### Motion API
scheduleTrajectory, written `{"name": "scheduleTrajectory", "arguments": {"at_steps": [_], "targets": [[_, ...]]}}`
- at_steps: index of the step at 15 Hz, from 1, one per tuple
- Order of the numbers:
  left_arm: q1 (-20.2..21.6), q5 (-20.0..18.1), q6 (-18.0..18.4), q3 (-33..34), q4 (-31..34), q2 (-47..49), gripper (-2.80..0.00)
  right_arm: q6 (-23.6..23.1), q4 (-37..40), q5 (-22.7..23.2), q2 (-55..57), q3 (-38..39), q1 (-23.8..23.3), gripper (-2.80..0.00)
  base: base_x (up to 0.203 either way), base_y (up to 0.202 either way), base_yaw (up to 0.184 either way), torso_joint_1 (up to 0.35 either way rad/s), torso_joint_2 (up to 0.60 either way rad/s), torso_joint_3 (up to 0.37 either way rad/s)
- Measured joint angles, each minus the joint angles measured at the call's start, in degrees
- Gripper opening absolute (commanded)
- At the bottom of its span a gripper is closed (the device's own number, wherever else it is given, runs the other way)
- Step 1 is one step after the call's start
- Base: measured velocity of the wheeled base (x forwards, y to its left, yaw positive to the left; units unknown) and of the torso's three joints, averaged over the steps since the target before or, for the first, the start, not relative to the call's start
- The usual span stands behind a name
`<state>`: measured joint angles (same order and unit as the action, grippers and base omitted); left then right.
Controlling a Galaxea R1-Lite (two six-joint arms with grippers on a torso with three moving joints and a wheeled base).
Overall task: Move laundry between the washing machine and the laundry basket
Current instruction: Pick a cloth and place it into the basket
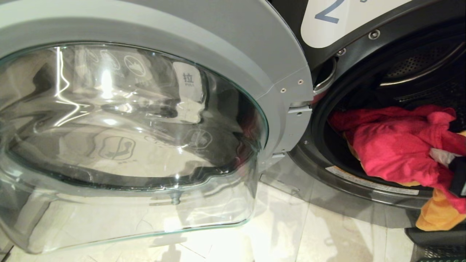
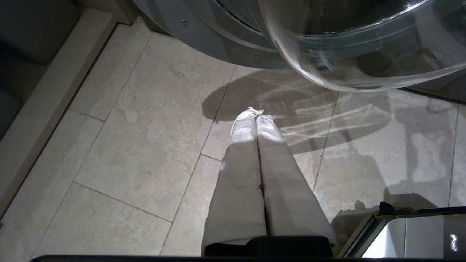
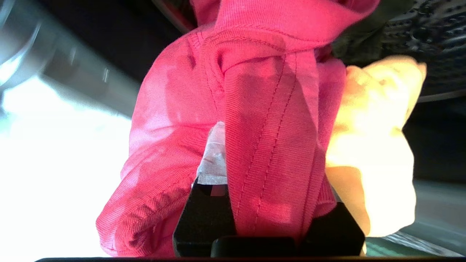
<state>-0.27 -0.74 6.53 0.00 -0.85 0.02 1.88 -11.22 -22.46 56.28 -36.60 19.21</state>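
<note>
The washing machine [image 1: 327,22], labelled 2, stands with its door [image 1: 225,43] swung wide open to the left. A bright red cloth [image 1: 393,145] spills out over the lip of the drum opening, and an orange-yellow piece [image 1: 437,214] hangs below it. At the right edge, my right gripper [image 1: 451,167] is shut on the red cloth [image 3: 269,138], a fold of it pinched between the jaws. One taped finger [image 3: 214,160] shows and the other is hidden by the fabric. The orange-yellow piece [image 3: 371,145] hangs beside the grip. I cannot make out the laundry basket.
The door's bulging glass bowl [image 1: 127,138] fills the left half of the head view and overhangs the pale tiled floor [image 1: 320,236]. My left gripper [image 2: 256,112] is parked, shut, over the floor tiles [image 2: 138,153] under that glass. A sliver of green [image 3: 378,247] shows beneath the held cloth.
</note>
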Motion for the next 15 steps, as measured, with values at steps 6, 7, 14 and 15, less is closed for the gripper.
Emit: {"name": "scheduleTrajectory", "arguments": {"at_steps": [6, 7, 14, 15], "targets": [[0.00, 0.01, 0.02, 0.00, 0.00, 0.00, -2.80, -7.77, 7.95, 0.41, -12.16, -3.29, 1.13, -2.80, 0.000, 0.000, 0.000, 0.000, 0.00, 0.000], [0.00, 0.01, -0.01, 0.00, 0.00, 0.00, -2.80, -8.19, 8.82, 1.04, -12.71, -6.06, 1.15, -2.80, 0.000, 0.000, 0.000, 0.000, 0.00, 0.000], [0.00, 0.48, -2.43, 0.00, 0.00, 0.00, -2.80, -8.63, 26.69, 10.75, -21.30, -13.88, 1.16, -2.80, 0.000, 0.000, 0.000, 0.000, 0.00, 0.000], [0.00, 0.48, -2.44, 0.00, 0.00, 0.00, -2.80, -8.62, 28.18, 10.83, -22.71, -13.31, 1.16, -2.80, 0.000, 0.000, 0.000, 0.000, 0.00, 0.000]]}}
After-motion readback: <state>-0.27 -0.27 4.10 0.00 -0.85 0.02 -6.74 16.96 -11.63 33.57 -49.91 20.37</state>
